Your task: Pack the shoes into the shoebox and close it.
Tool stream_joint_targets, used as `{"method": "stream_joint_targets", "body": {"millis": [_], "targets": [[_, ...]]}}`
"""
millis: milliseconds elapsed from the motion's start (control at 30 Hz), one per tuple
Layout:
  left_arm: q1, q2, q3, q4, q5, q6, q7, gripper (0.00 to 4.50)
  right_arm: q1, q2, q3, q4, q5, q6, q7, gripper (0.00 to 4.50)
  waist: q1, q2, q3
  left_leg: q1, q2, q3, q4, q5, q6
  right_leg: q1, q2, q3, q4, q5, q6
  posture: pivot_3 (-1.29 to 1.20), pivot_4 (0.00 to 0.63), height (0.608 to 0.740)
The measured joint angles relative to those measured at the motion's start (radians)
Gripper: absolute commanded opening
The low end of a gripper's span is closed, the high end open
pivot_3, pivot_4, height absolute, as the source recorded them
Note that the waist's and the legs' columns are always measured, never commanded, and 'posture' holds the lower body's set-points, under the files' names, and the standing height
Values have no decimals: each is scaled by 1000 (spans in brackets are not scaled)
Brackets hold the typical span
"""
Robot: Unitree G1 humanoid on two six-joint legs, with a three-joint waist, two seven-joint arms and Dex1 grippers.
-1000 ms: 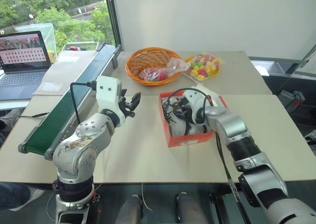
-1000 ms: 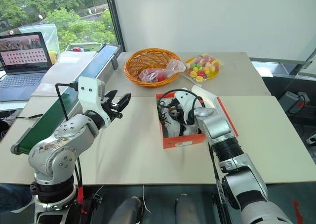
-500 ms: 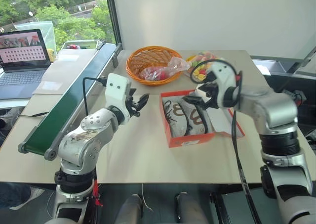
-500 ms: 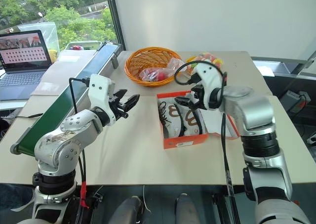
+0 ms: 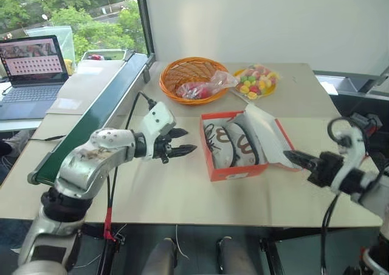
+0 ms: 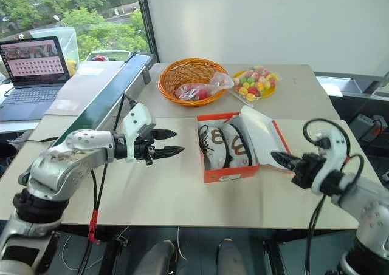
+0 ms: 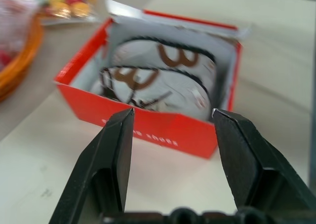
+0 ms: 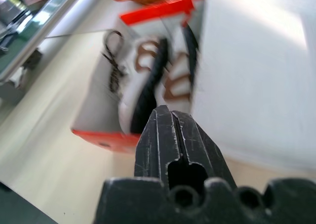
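Bench (image 5: 182,196) carries shoebox (image 5: 234,170) at centre, lid (image 5: 267,142) still open, tilted to the right. Shoes (image 5: 234,144) lie side by side inside. Left pincer (image 5: 185,141) apart, empty, beside box. Right pincer (image 5: 293,158) together, empty, near lid.

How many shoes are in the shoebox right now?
2. Both shoes lie side by side inside the open shoebox: one shoe on the robot's left side of the box, the other shoe next to it, nearer the raised lid.
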Motion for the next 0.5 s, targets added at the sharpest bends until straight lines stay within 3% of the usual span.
{"method": "stream_joint_targets", "body": {"millis": [200,400,500], "targets": [[-108,15,-72,99,76,-80,-118,2710,181,216,98,56,-80,-253,-79,47,-9,1,0,0,0,2,-1,0,0,-1,0,3,0,0,1,0,150,740],[-116,69,-107,120,135,-119,-214,2710,178,303,229,256,-187,-576,-90,47,-29,2,1,4,1,4,-3,0,0,-1,1,5,1,0,1,0,150,740],[-141,96,-106,136,154,-120,-247,2710,103,321,277,468,-270,-784,-111,47,-30,2,1,6,2,5,-3,0,0,-1,1,7,1,0,1,0,150,740]]}}
